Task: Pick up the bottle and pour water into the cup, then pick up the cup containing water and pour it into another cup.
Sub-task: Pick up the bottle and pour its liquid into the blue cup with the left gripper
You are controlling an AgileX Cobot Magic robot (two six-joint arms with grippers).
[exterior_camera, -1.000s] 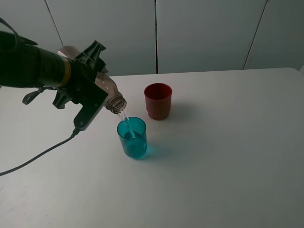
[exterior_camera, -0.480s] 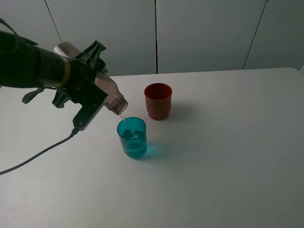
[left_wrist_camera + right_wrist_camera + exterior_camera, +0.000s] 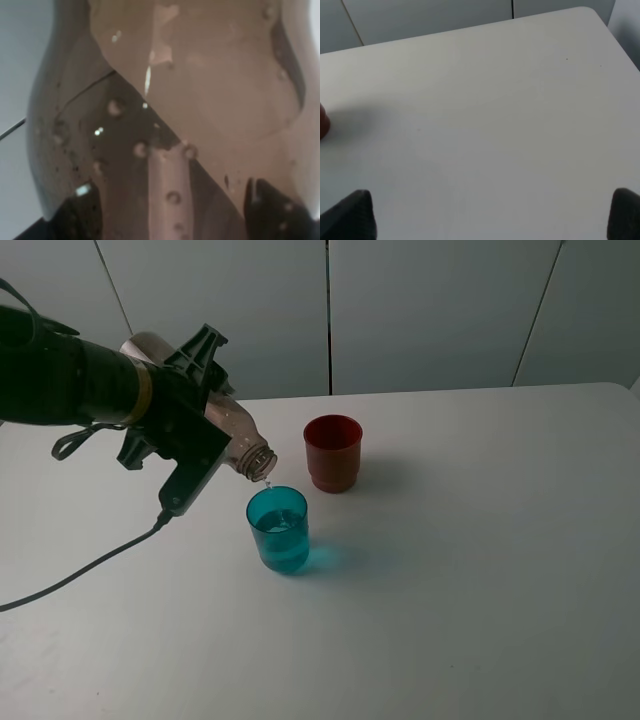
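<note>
In the exterior high view, my left gripper (image 3: 193,412) is shut on the smoky-grey bottle (image 3: 238,440). The bottle is tipped with its mouth down to the right, just above the far-left rim of the teal-blue cup (image 3: 279,530). That cup stands upright with water in it. Behind it and to the right stands the dark red cup (image 3: 333,452), apart from it. In the left wrist view the bottle (image 3: 200,90) fills the frame between the dark fingertips (image 3: 80,217). My right gripper (image 3: 487,220) is open over bare table, with a sliver of the red cup (image 3: 322,121) at the frame edge.
A black cable (image 3: 80,570) trails from the left arm across the white table (image 3: 480,570) to its left edge. Pale wall panels (image 3: 430,310) rise behind the table's far edge.
The stream of water from the bottle into the teal-blue cup has thinned to almost nothing. The bottle's mouth has risen slightly and shifted right.
</note>
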